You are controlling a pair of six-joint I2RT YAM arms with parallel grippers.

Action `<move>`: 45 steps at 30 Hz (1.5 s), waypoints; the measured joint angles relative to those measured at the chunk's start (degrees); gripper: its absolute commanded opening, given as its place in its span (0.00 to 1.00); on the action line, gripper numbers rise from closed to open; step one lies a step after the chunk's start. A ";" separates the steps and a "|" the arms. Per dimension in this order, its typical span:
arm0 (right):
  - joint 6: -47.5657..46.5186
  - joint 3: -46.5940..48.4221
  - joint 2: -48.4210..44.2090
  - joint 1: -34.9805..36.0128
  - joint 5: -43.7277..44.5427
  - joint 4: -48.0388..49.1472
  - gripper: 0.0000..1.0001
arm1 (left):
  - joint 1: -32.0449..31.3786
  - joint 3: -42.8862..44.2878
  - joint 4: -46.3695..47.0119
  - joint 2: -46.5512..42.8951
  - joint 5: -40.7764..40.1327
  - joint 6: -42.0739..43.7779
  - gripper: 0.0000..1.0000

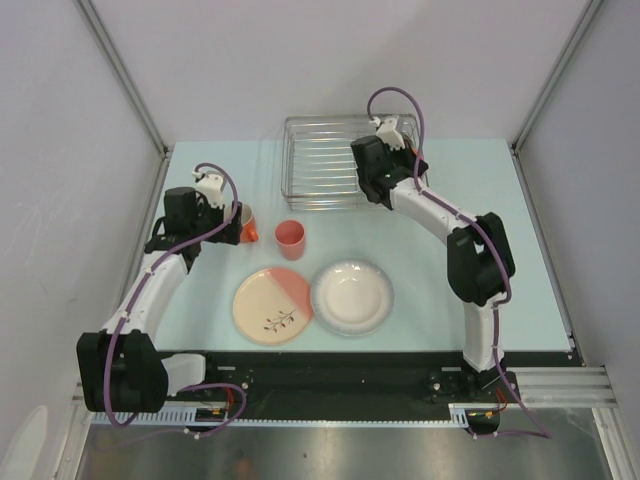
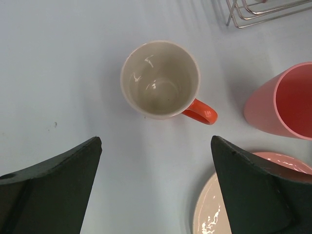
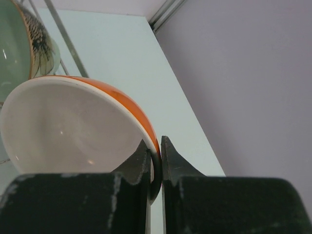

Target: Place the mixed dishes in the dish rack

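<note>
My left gripper [image 2: 156, 146] hangs open above the table, just short of the orange mug [image 2: 161, 80], which stands upright with its handle toward the small pink cup [image 2: 287, 102]. In the top view the mug [image 1: 247, 222] shows beside the left gripper [image 1: 232, 222]. The cream-and-pink plate [image 1: 272, 305] and the white plate [image 1: 352, 297] lie side by side near the front. My right gripper [image 3: 155, 146] is shut on the rim of a bowl [image 3: 63, 126], white inside and orange outside, held over the dish rack [image 1: 300, 185]. A green bowl [image 3: 12, 48] sits close behind it.
The rack stands at the back middle of the pale blue table [image 1: 500, 250]. Grey walls close in the left, right and back sides. The pink cup [image 1: 289, 239] stands between the mug and the plates.
</note>
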 measured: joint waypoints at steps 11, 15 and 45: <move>-13.64 1.95 7.54 0.39 4.37 10.75 0.00 | 1.92 -0.13 0.00 -0.28 0.02 0.35 0.99; -18.23 1.40 8.37 -0.02 5.11 16.00 0.00 | 1.90 -0.13 0.00 -0.28 0.04 0.35 1.00; 6.60 5.05 14.05 -0.94 1.11 -9.16 0.66 | 2.14 -0.83 0.42 -0.11 0.11 0.33 1.00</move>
